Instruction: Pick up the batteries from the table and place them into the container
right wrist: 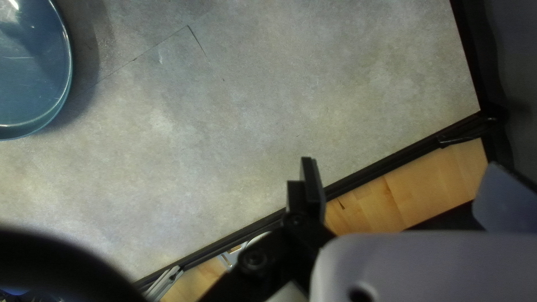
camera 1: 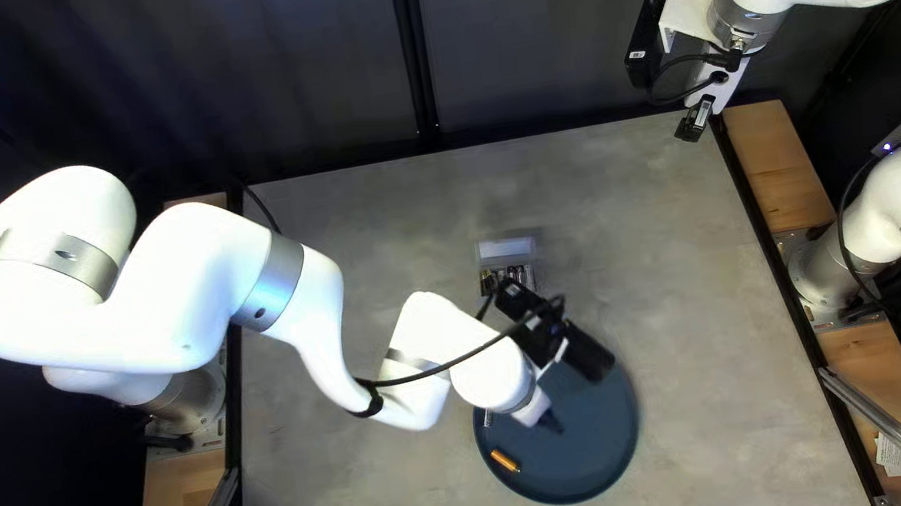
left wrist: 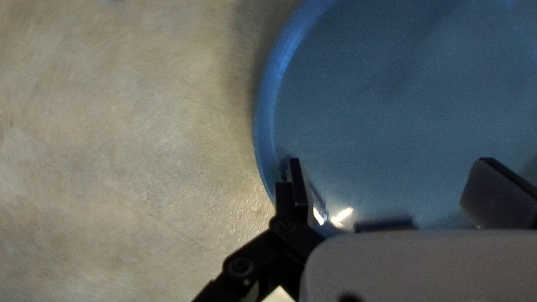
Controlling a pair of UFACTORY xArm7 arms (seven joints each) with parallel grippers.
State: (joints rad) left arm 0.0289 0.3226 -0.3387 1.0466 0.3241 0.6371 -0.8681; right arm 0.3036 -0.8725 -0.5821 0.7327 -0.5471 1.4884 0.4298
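If you close your left tool (left wrist: 391, 182) from this pose, its finger near the rim of the blue plate (left wrist: 269, 112) may snag that rim or roll the silver battery (left wrist: 318, 206), since this cell appears just beside that finger, off centre. The tool stands wide open, holding nothing. Near the lower centre of the top left view, the orange battery (camera 1: 504, 462) lies in the plate, to the tool's lower left.

Left gripper (camera 1: 551, 421) low, fingers apart; right gripper (camera 1: 692, 124) raised, fingers apart.
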